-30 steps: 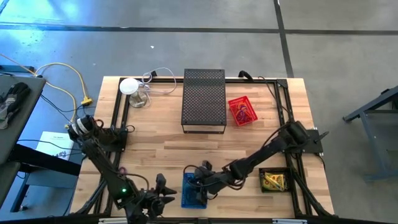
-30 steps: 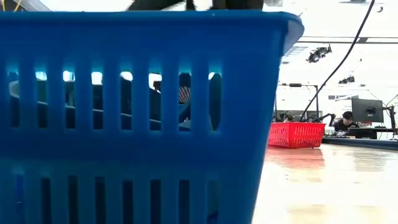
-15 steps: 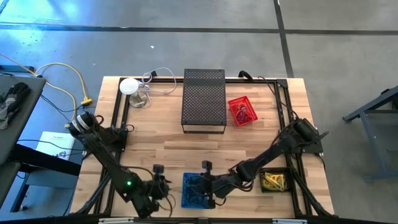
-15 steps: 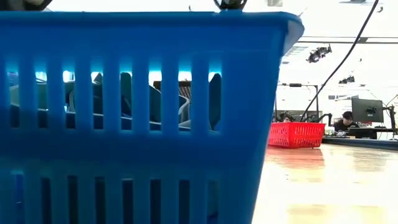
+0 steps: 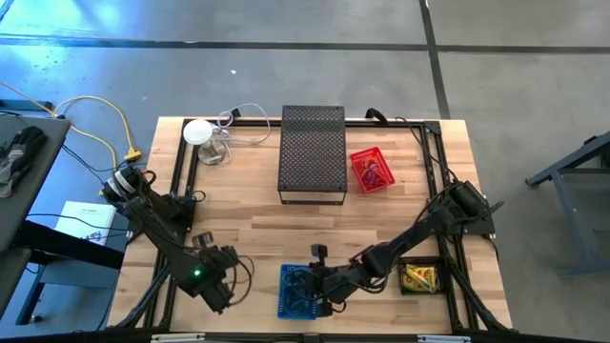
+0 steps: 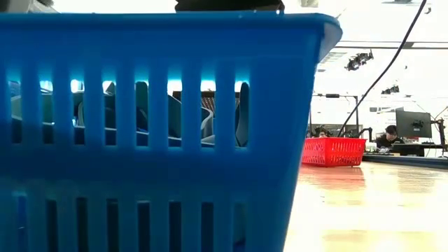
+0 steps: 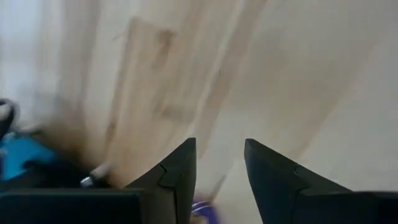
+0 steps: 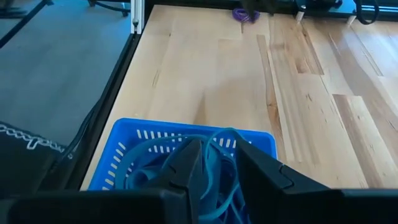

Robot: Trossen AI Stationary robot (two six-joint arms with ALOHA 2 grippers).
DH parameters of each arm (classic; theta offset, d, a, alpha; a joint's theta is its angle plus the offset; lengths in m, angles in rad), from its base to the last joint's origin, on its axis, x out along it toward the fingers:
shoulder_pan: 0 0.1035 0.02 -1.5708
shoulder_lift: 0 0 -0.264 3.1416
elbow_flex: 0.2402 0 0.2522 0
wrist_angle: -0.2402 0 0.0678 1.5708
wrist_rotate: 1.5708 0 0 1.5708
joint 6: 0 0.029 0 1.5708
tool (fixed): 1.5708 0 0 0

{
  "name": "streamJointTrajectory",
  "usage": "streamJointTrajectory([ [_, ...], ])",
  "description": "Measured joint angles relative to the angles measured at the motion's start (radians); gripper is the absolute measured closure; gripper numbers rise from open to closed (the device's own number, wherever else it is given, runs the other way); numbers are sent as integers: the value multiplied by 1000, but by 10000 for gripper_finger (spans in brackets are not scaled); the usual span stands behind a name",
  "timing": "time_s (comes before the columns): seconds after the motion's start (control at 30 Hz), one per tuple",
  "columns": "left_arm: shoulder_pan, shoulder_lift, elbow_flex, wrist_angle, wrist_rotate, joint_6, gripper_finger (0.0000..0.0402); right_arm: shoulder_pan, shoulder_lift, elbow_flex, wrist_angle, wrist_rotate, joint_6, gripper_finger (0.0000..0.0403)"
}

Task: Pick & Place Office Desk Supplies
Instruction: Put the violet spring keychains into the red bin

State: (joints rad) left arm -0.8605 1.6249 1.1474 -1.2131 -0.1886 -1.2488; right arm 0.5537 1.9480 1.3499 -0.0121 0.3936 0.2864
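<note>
3 baskets (image 5: 297, 292), 1 mesh box (image 5: 312, 152), 2 arms (image 5: 172, 243).

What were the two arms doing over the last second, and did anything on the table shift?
The left gripper swung away from the blue basket toward the table's left side; a purple band shows between its fingers. The right gripper drew slightly to the right and now hangs over the basket's blue bands. The basket, red basket, black mesh box and yellow-item tray stayed put.

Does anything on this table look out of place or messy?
One purple rubber band lies loose on the bare wood, apart from the blue basket that holds the other bands. Otherwise nothing stands out.
</note>
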Motion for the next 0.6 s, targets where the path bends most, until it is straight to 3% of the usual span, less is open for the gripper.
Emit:
streamJointTrajectory([
  [0.27, -6, 0, -6, -90, -21, 137, 273, 0, 0, 0, 1, -3, -18, 318],
  [0.6, -64, 0, -7, -111, -49, -6, 267, -7, 0, 0, 1, 0, -25, 318],
])
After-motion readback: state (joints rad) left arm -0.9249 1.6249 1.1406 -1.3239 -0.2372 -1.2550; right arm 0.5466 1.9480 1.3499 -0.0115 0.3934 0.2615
